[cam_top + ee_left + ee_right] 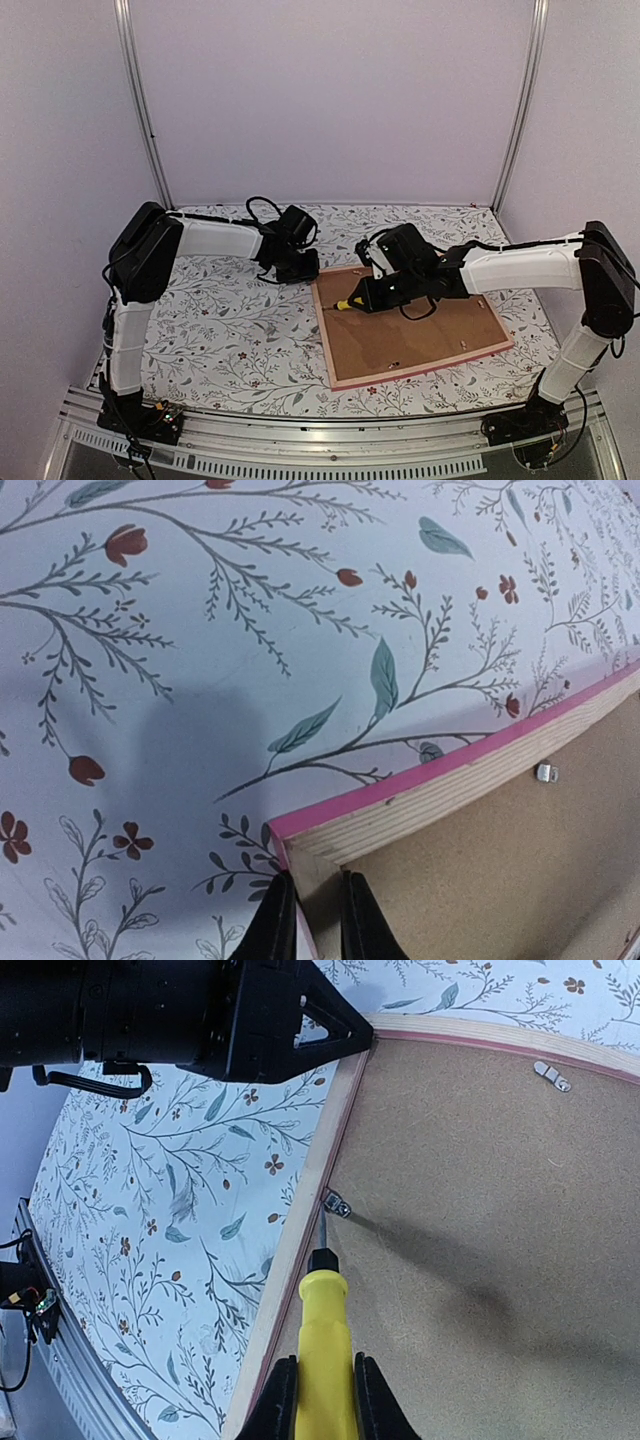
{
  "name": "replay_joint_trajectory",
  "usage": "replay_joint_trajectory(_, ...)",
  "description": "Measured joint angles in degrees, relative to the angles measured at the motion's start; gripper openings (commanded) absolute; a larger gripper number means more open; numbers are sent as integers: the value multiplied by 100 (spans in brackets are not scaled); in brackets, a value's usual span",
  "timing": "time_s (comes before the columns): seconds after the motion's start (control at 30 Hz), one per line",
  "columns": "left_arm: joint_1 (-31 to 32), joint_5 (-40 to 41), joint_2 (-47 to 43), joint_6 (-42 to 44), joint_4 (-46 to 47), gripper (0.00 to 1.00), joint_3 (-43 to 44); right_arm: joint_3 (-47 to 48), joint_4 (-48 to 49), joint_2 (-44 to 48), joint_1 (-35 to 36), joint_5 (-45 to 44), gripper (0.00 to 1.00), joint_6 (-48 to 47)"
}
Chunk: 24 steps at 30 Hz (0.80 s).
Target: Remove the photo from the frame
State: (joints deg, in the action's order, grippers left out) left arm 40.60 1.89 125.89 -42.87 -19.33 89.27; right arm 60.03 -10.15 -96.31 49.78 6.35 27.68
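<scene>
The frame (pixel 327 335) lies face down on the table, its pink edge (pixel 450 770) and bare wood rim showing. A brown backing board (pixel 425 335) fills it, and the photo is hidden under the board. My left gripper (pixel 312 920) is shut on the frame's far-left corner, one finger outside the rim and one inside. In my right gripper (pixel 325 1400), which is shut, sits a yellow-handled screwdriver (pixel 325 1340). Its metal tip touches a small metal clip (pixel 336 1203) on the frame's left side.
A second metal clip (pixel 552 1075) sits on the far rim of the frame, also seen as the clip (pixel 545 773) from the left wrist. The floral tablecloth (pixel 230 330) spreads to the left of the frame. The left arm's black wrist (pixel 200 1010) hangs close above the frame's corner.
</scene>
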Motion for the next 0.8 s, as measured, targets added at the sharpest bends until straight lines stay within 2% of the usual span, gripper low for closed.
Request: replay_joint_trajectory(0.8, 0, -2, -20, -4, 48, 14, -42, 46, 37, -57, 11, -160, 0, 116)
